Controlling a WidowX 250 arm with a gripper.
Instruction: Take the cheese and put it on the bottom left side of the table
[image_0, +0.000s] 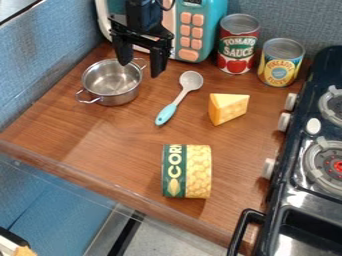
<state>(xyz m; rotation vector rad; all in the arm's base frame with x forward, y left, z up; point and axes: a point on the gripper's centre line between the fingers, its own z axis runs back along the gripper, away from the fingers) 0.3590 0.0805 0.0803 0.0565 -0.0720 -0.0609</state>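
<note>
From where I stand, the cheese (227, 107) is a smooth, blocky wedge, pale on top and deeper orange down its dimpled-looking sides, sitting on the table (110, 137) at about two o'clock from the middle. The streaky brown wood grain runs all round it. At nine o'clock from the wedge lies the spoon (179, 97), with a speckled grey oval bowl and a smooth light-blue grip. At seven o'clock there's a fat cylinder on its side, the corn can (188, 171), wrapped in green and kernel-patterned yellow. Two ribbed-metal-topped cans stand upright: the red one (238, 44) at twelve, the yellow one (280, 62) between one and two. Over at ten, the black, angular gripper (140, 70) hangs with its fingers spread, nothing pinched between them, near the round, shiny metal pot (112, 82) with its looped handles. The boxy teal microwave (216, 19), studded with rounded peach buttons, is at eleven, and the glossy black stove (287, 185) spans roughly three to five
</note>
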